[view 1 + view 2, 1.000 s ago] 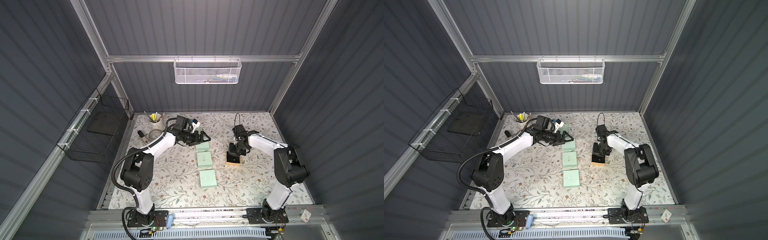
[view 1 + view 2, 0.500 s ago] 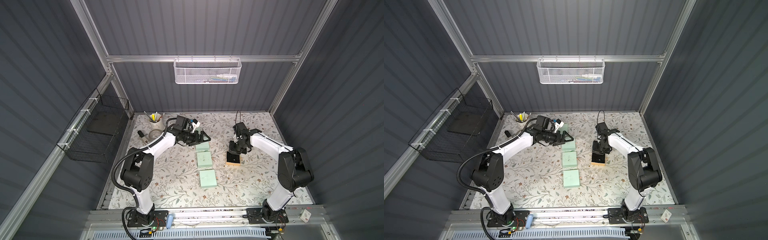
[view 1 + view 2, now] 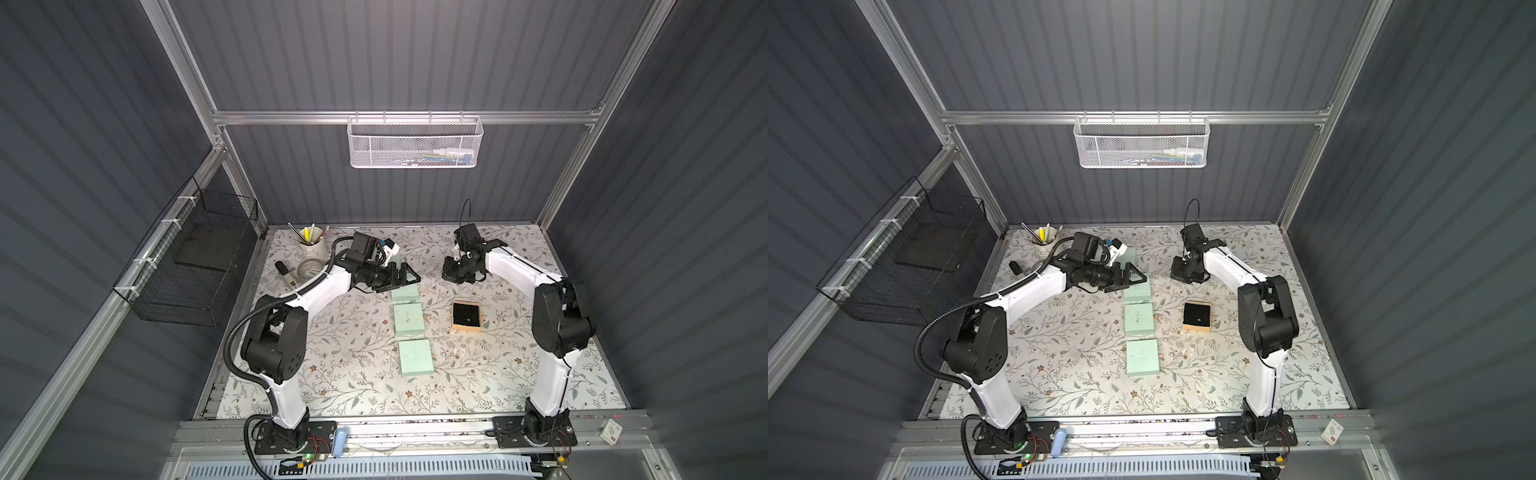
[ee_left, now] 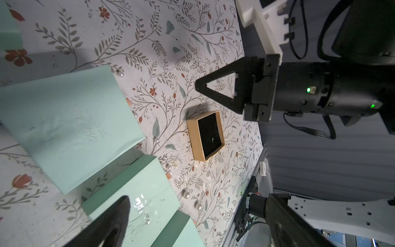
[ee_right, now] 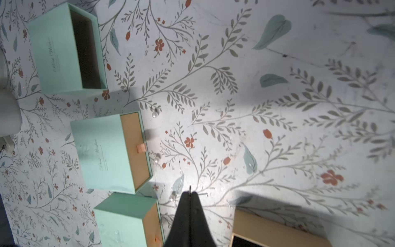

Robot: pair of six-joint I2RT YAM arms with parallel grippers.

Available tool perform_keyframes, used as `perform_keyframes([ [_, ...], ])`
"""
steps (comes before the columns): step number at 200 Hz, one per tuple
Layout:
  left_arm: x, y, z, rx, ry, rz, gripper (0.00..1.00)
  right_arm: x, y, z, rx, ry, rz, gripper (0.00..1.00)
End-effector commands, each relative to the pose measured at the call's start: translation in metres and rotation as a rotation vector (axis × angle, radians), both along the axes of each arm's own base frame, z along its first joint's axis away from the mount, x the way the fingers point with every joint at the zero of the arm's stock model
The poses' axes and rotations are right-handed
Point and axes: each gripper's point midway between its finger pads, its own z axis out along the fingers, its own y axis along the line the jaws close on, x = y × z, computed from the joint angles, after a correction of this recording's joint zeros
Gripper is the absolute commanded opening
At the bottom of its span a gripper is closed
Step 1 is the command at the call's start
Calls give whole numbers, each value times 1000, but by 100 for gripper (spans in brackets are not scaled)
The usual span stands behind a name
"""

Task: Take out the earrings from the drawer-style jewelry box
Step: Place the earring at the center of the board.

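12 o'clock of tan drawer (image 3: 465, 328): right gripper (image 5: 190, 193) pinched together; thin sliver at tip, unidentifiable. Spread wide: left gripper (image 4: 161, 142), both fingers in view. Inside drawer, earrings (image 4: 212, 140): one silvery speck, count unclear.

Your two top views sit high over the front edge of the counter (image 3: 353, 374), side by side, tilted down toward the back wall (image 3: 374, 62); from far off, both take in the whole counter; your left wrist camera rides behind the left claw (image 4: 161, 143), looking obliquely across the counter, fairly near; your right wrist camera, behind the right claw (image 5: 190, 196), faces steeply down, closer; all four views share the mint boxes (image 5: 106, 149) and the tan drawer (image 4: 205, 136).
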Motion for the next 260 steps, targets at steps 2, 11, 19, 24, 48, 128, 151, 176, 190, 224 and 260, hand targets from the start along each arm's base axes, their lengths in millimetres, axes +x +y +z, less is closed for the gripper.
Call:
perform_keyframes([
  [2, -2, 2, 8, -7, -21, 1, 100, 13, 5, -2, 12, -2, -6, 0],
  [11, -2, 2, 9, -8, -20, -1, 100, 16, 6, -8, 9, 11, -9, 0],
  [19, -2, 2, 8, -7, -21, 1, 100, 18, 6, -14, 0, 24, -11, 0],
  [24, -2, 2, 9, -9, -21, -1, 100, 19, 6, -18, -3, 28, -11, 0],
  [48, -2, 3, 9, -7, -24, 0, 100, 25, 7, -28, -8, 52, -17, 0],
  [128, -2, 3, 9, -6, -27, -1, 100, 32, 3, -45, -41, 102, -27, 1],
  [151, -2, 3, 9, -5, -28, -1, 100, 32, 3, -49, -44, 111, -24, 2],
  [176, -2, 3, 9, -3, -31, 0, 100, 30, 4, -53, -40, 130, -19, 2],
  [190, -2, 3, 9, -2, -30, 0, 100, 30, 4, -54, -41, 132, -20, 2],
  [224, -2, 3, 9, -2, -30, -1, 100, 29, 4, -56, -41, 138, -16, 6],
  [260, -2, 3, 9, -2, -29, 0, 100, 31, 5, -53, -33, 133, -10, 14],
])
